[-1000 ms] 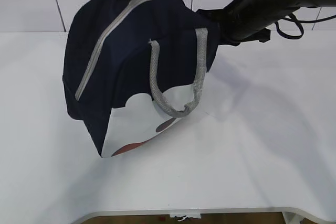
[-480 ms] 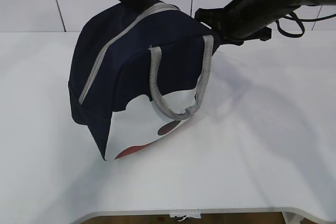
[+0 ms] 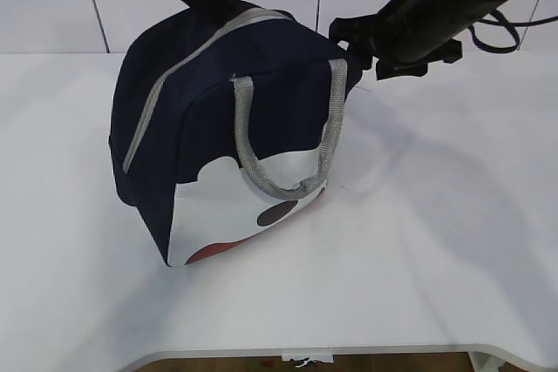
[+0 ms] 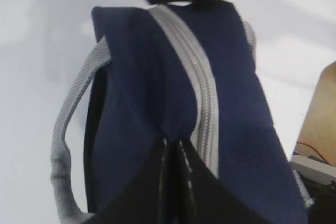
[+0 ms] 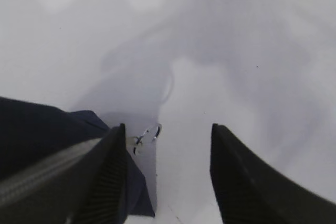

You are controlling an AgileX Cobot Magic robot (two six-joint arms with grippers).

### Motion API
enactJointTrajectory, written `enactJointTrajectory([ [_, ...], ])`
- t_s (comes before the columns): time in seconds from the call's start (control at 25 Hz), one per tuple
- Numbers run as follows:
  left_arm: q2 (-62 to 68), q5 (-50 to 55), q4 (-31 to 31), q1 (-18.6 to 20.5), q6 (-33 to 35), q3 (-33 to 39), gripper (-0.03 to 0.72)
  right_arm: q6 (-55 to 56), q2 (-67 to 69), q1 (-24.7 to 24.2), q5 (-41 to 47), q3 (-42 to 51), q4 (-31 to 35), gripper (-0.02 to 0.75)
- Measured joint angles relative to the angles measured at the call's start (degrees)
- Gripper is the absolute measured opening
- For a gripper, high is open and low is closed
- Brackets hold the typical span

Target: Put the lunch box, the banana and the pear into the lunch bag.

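Observation:
The navy lunch bag stands tilted on the white table, its grey zipper closed and a grey handle hanging on its front. My left gripper is shut, pinching the bag's navy fabric beside the zipper at the bag's top back. My right gripper is open at the bag's right end, its jaws apart with the silver ring pull just inside the left finger. The lunch box, banana and pear are out of view.
The white table extends right and in front of the bag. Its front edge runs along the bottom of the exterior view. A white tiled wall stands behind. A wooden surface shows at the right of the left wrist view.
The bag has shifted and rocked in the left gripper's hold, its handle swinging left. The right gripper has moved slightly right, staying by the bag's right end.

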Motion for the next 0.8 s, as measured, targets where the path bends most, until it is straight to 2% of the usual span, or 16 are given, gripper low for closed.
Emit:
enactJointTrajectory([
  [0.24,1.0,-0.7,5.5,0.0,-5.8,-0.1,-0.008,-3.7,-1.2,0.0,15.7,-7.0,-1.4,0.413],
  [0.48,1.7,-0.8,6.7,0.0,-9.1,-0.1,-0.006,-6.7,-1.3,0.0,34.6,-16.6,-2.3,0.413],
  [0.6,1.7,-0.8,7.3,0.0,-12.9,-0.1,0.02,-7.7,-1.3,0.0,39.3,-20.1,-2.5,0.413],
  [0.68,1.7,-0.8,8.4,0.0,-15.2,-0.1,0.122,-8.5,-1.4,0.0,39.9,-21.8,-2.5,0.414],
  [0.72,1.7,-0.8,8.7,0.0,-17.2,-0.1,0.23,-8.7,-1.4,0.0,39.9,-22.5,-2.5,0.413],
  [0.8,1.7,-0.8,8.8,0.0,-18.9,-0.1,0.349,-9.1,-1.7,0.0,40.1,-23.1,-2.5,0.414],
])
